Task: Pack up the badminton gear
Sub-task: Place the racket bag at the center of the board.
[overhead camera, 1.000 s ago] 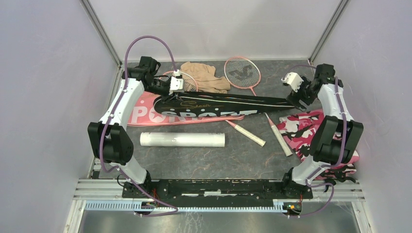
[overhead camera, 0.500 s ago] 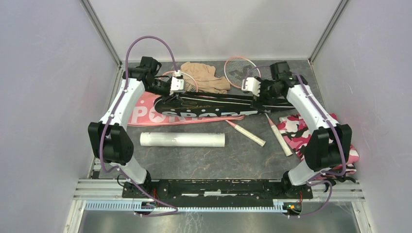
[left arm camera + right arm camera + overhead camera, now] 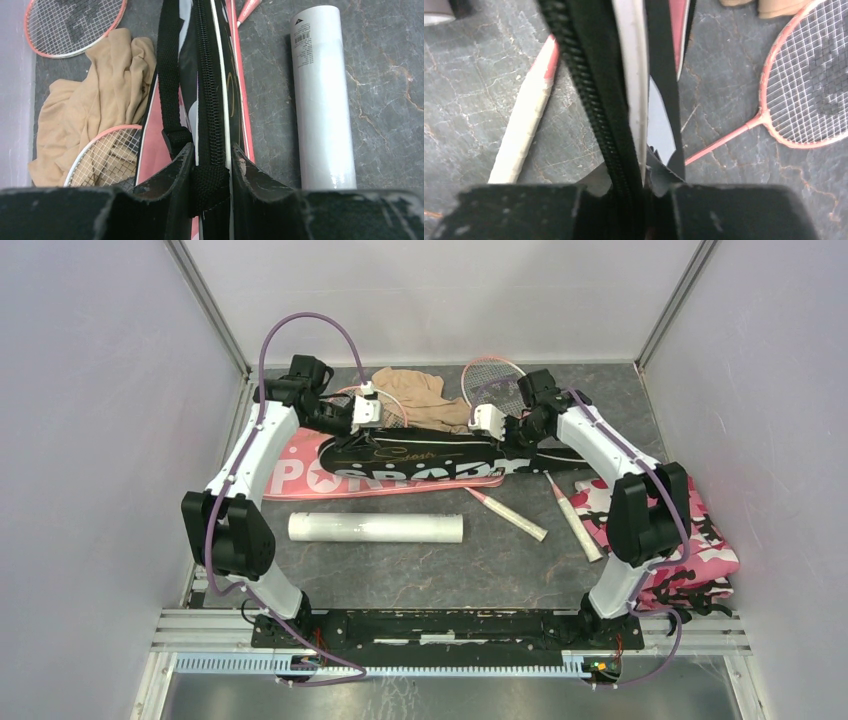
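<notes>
A black racket cover [image 3: 430, 452] lies across a pink "SPORT" cover [image 3: 300, 475]. My left gripper [image 3: 360, 416] is shut on the black cover's left end; the left wrist view shows its gripper [image 3: 212, 155] clamping the webbing tab at the zipper [image 3: 210, 75]. My right gripper [image 3: 497, 430] is shut on the cover's zipper edge near its middle, and the right wrist view shows that gripper [image 3: 631, 180] pinching the zipper [image 3: 589, 75]. A white tube [image 3: 375, 528] lies in front. One pink-framed racket [image 3: 490, 380] is partly hidden behind the right arm, and another racket head [image 3: 107, 155] sits under the left gripper.
A tan cloth [image 3: 420, 395] is bunched at the back between the racket heads. A pink camouflage cloth [image 3: 690, 540] lies under the right arm's elbow. Two white-wrapped racket handles [image 3: 515, 517] [image 3: 578, 523] point toward the front right. Grey walls close in on both sides.
My right gripper slid left from the black cover's right tip toward its middle, then closed on the zipper edge. The left gripper kept its hold and place.
</notes>
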Controlling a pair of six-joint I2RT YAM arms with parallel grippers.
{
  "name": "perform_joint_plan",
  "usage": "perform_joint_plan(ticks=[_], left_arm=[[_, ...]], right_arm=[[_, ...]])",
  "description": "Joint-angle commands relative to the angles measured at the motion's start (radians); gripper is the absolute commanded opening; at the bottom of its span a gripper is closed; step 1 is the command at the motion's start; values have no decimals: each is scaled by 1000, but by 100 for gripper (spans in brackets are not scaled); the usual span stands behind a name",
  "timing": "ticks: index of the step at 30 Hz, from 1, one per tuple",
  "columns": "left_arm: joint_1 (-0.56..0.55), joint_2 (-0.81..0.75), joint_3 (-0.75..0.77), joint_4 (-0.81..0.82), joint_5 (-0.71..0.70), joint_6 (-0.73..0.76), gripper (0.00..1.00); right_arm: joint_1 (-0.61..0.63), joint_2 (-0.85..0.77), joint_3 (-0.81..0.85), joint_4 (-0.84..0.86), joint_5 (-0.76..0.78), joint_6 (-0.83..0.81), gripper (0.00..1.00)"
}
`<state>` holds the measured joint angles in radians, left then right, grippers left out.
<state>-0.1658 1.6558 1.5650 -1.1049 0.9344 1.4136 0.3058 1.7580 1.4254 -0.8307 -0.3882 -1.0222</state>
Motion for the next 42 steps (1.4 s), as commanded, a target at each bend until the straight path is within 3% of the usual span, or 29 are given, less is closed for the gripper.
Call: perform_joint_plan(ticks=[1, 4, 8, 12, 15, 19, 23, 32, 42], left_arm=[[-6, -34, 43, 112, 43, -126, 27], [20, -60, 27, 285, 58, -292, 40], [59, -131, -81, 676, 45, -635, 58], [82, -194, -192, 1067, -142, -940, 87], [93, -220, -212, 1198, -309, -1063, 99], [97, -230, -181, 1184, -465, -1146, 100], [97, -250, -178, 1143, -518, -1182, 100], [95, -318, -293, 1123, -358, -1227, 100], [83, -367, -464, 1167, -259, -1275, 100]], right_arm=[[-3, -28, 110, -6, -2, 51, 1], [-3, -78, 140, 3, 27, 103, 0], [-4, -136, 183, -3, 72, 209, 0], [-24, -156, 236, -32, 105, 355, 0], [-67, -160, 269, -64, 101, 447, 0], [-177, -162, 299, -101, 15, 545, 0], [-322, -171, 272, -132, -125, 599, 0], [-585, -181, 171, -169, -233, 590, 0], [-775, 32, 191, -322, -288, 419, 0]])
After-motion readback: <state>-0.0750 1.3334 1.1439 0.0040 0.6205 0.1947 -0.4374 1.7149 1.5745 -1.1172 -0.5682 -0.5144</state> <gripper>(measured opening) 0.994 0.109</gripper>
